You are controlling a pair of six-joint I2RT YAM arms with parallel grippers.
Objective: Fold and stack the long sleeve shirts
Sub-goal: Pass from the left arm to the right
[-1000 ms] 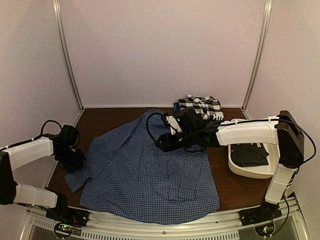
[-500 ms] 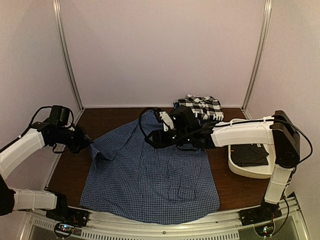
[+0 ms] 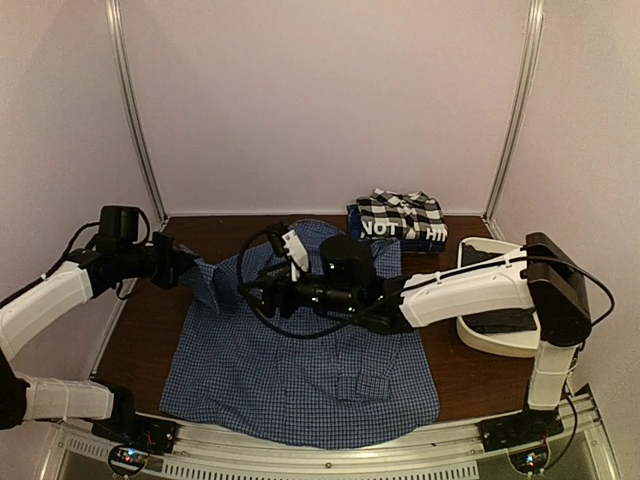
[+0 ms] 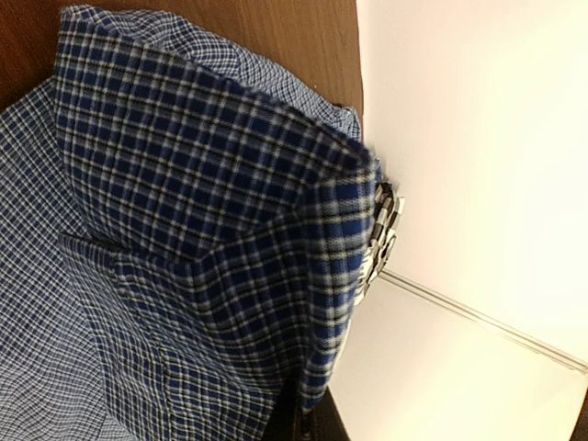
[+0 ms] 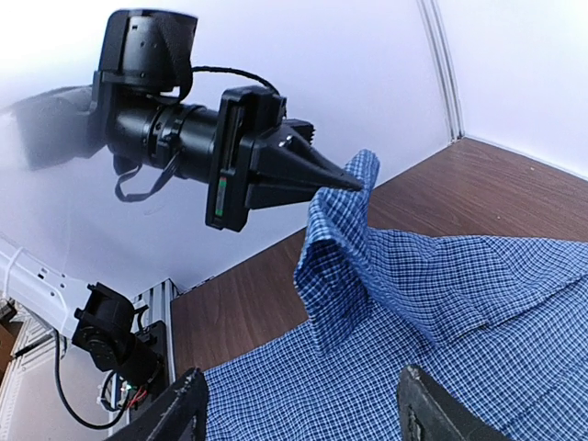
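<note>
At the left side of the blue fine-check shirt (image 3: 300, 370), our left fingers (image 3: 190, 268) are clamped together on the end of a sleeve (image 5: 335, 239). They hold it up off the bench (image 3: 140, 340) while the body lies spread flat. Just right of that raised sleeve, over the shirt's far half, our right fingers (image 3: 250, 295) stand apart with nothing between them.

We judge the cloth light, soft and limp: it sags from the pinch and will likely drag and wrinkle with any pull. Cuff, shoulder seam and hem, where it is doubled, look like the surest holds.

The right wrist view shows from the side what the top view blurs: the tips closed on the sleeve end. The left wrist view gives the weave and folds close up, with its own fingers at the bottom edge.

The top view shows the folded black-and-white large-check shirt (image 3: 400, 212) on the dark blue "NOT" shirt (image 3: 385, 228), beyond the blue shirt's far right corner. To its right stands the white tub (image 3: 500, 350).
</note>
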